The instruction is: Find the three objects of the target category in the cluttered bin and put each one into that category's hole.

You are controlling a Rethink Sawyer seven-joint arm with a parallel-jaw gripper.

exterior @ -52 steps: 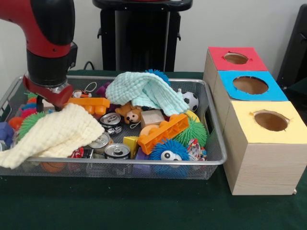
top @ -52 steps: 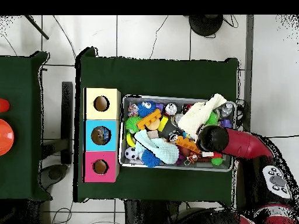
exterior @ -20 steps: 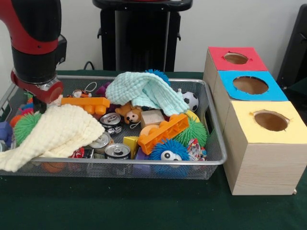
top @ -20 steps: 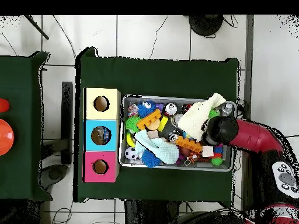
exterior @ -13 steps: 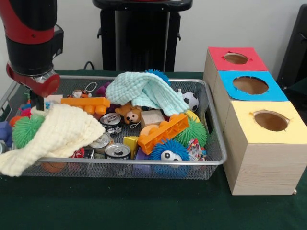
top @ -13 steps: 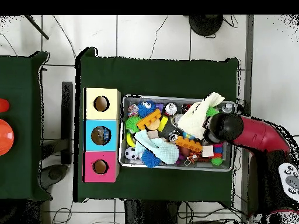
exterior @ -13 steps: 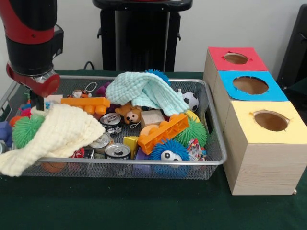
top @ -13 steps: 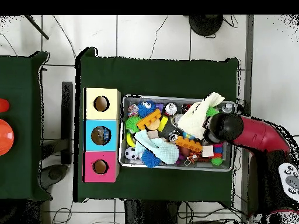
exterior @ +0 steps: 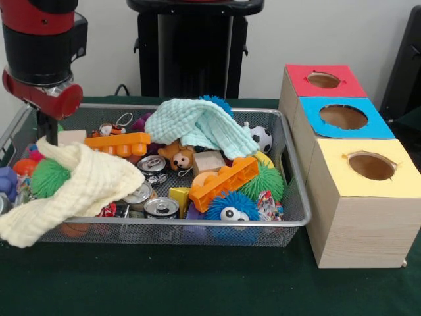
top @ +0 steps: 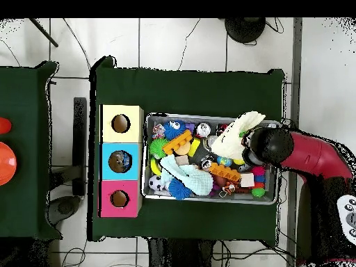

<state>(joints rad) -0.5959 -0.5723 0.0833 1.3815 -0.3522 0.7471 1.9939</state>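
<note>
My gripper [exterior: 47, 136] hangs over the bin's left end, shut on the top fold of a cream cloth [exterior: 85, 181]. The cloth is lifted there and drapes over the wire bin's [exterior: 197, 224] front left rim. From overhead the arm covers the gripper, and the cream cloth [top: 233, 132] reaches the bin's front edge. A green spiky ball [exterior: 49, 176] shows beside the raised cloth. Drink cans [exterior: 161, 207] lie at the front, orange bricks [exterior: 223, 179] in the middle, and a mint cloth [exterior: 197, 125] at the back.
Three wooden boxes with round holes stand right of the bin: a red top [exterior: 348, 89], a blue top [exterior: 378, 125], a yellow top [exterior: 401, 184]. A toy bear [exterior: 177, 157], a small football [exterior: 262, 137] and a blue spiky ball [exterior: 227, 209] crowd the bin.
The arm rose and moved left in the front view, pulling the cream cloth up and over the bin's left front rim. The green spiky ball became more exposed.
</note>
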